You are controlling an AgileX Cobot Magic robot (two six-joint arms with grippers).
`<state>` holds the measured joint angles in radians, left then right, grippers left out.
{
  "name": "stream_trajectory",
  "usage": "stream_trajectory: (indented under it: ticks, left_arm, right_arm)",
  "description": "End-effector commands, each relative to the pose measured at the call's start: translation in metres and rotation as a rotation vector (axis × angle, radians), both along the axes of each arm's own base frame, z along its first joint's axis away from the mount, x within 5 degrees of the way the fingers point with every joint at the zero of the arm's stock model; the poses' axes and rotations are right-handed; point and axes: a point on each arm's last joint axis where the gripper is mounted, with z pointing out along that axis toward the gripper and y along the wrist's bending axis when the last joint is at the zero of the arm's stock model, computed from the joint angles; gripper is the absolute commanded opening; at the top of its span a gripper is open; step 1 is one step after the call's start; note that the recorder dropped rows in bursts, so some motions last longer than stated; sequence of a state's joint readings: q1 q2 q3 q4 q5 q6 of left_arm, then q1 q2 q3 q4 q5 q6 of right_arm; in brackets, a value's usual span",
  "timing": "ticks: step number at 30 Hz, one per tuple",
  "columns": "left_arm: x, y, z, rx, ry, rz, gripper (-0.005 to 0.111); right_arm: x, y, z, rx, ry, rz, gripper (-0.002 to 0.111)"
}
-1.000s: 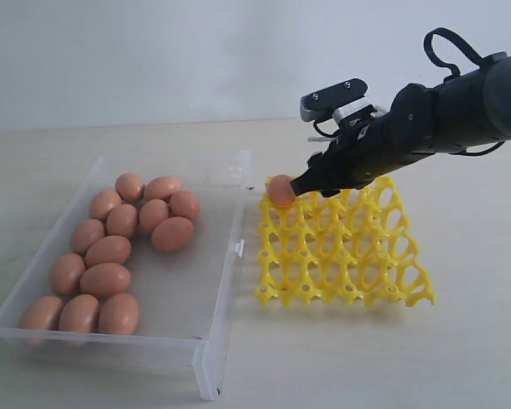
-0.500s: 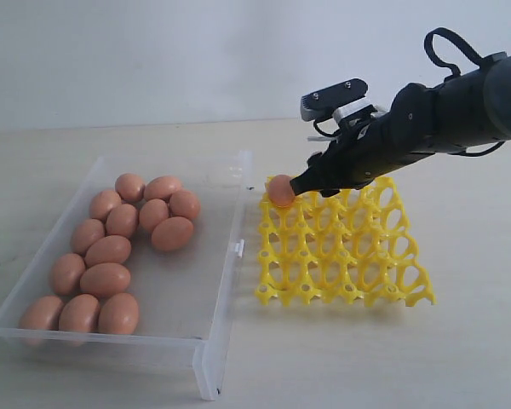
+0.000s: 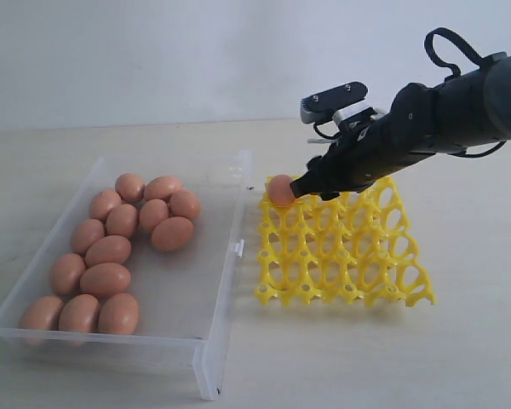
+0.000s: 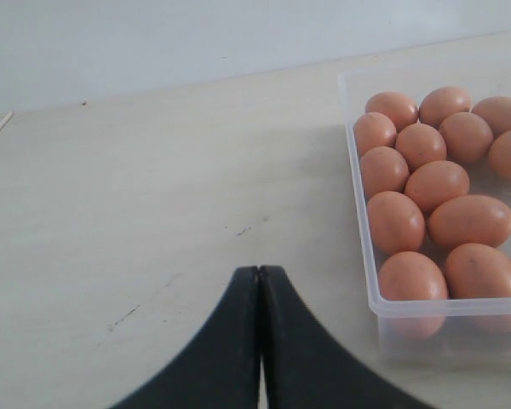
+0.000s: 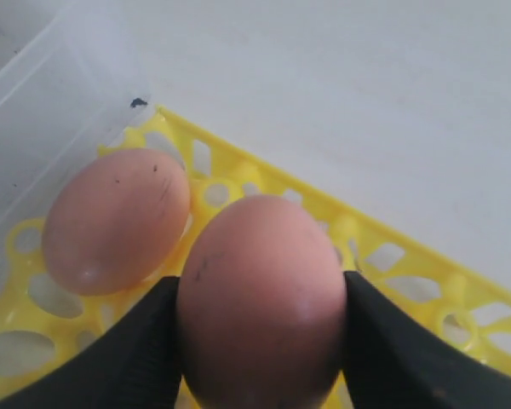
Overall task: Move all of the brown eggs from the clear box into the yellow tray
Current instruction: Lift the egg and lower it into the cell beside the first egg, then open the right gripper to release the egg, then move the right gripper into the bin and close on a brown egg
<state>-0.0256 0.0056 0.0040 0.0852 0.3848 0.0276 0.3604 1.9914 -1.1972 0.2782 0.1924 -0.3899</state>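
Note:
Several brown eggs [image 3: 111, 250] lie in the clear box [image 3: 230, 256] on the left. The yellow tray [image 3: 349, 256] stands to its right. One egg [image 3: 281, 190] sits in the tray's far left corner cup. My right gripper [image 3: 305, 189] hovers low over the cup beside it. In the right wrist view this gripper [image 5: 260, 285] is shut on another brown egg [image 5: 260, 341], both fingers against its sides, with the corner egg [image 5: 115, 221] right next to it. The held egg is hidden in the exterior view. My left gripper [image 4: 260, 271] is shut and empty over bare table beside the box [image 4: 358, 170].
The box's folded-down lid edge with a small clasp [image 3: 238, 247] lies between box and tray. Most tray cups [image 5: 392, 247] hold nothing. The left arm does not show in the exterior view.
The right gripper has shifted only very slightly over the tray's far left corner, still with the egg between its fingers. The eggs in the box have not moved.

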Motion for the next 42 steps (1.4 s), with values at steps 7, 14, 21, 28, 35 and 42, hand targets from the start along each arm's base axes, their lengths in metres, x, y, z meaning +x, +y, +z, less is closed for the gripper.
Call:
stream_trajectory:
  ticks: [7, 14, 21, 28, 35, 42]
  left_arm:
    - [0.000, 0.000, 0.002, -0.009, -0.016, -0.005, 0.000]
    - [0.000, 0.000, 0.002, -0.009, -0.016, -0.005, 0.000]
    - [0.000, 0.000, 0.002, -0.009, -0.016, -0.005, 0.000]
    - [0.000, 0.000, 0.002, -0.009, -0.016, -0.005, 0.000]
    - [0.000, 0.000, 0.002, -0.009, -0.016, -0.005, 0.000]
    - [0.000, 0.000, 0.002, -0.009, -0.016, -0.005, 0.000]
  right_arm:
    - [0.000, -0.003, 0.000, 0.000, 0.002, -0.006, 0.063]
    - [-0.001, -0.003, 0.008, 0.011, -0.001, -0.009, 0.063]
    - [-0.010, -0.001, 0.046, 0.091, -0.037, -0.037, 0.062]
    - [-0.044, 0.027, 0.090, 0.143, -0.027, 0.066, 0.053]
    - [-0.094, 0.091, 0.108, 0.128, -0.029, 0.400, 0.000]
    - [-0.114, 0.153, 0.107, 0.090, 0.242, 0.646, 0.006]
